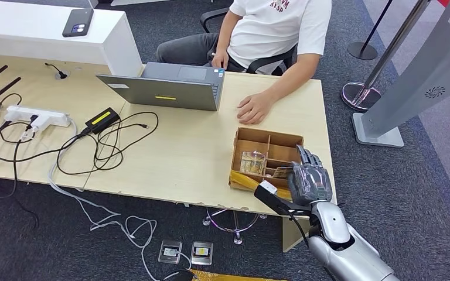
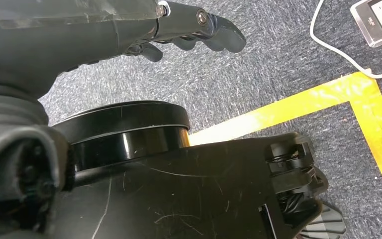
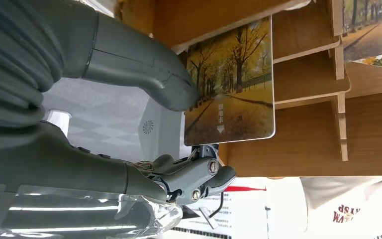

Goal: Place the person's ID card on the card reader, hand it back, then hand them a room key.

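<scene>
Right hand (image 1: 309, 182) at counter's near right edge, over near-right compartment of the wooden divided tray (image 1: 252, 136). Right wrist view: thumb (image 3: 144, 74) pressed on face of a room key card (image 3: 231, 82) printed with yellow autumn trees, darker fingers (image 3: 199, 179) curled underneath — looks like a pinch grip on the card, card still partly inside its slot, against the divider. Second matching card (image 3: 370, 30) sitting in the next compartment over.

Left hand (image 2: 199, 27) hanging low over grey carpet and yellow floor tape (image 2: 288, 107), fingers loosely curled, holding nothing visible.

Mid counter (image 1: 181, 152): tray holds more cards (image 1: 252, 163). Farther: person's hand (image 1: 255, 108) resting flat on counter just beyond tray, grey laptop (image 1: 164, 88) beside it, cables and power strip (image 1: 38, 117) to far left, phone (image 1: 77, 22) on raised white ledge. Person in white T-shirt (image 1: 281, 29) seated behind. ID card and card reader not identifiable in these views.

Judgement: key pickup stage. Risks:
- thin card, grip near one edge only → slips or pivots out on lift
- card edge catching divider → drags tray toward the counter edge, tray already close to it
- neighbouring card coming up with it
- person's hand close to tray → contact on handover reach
</scene>
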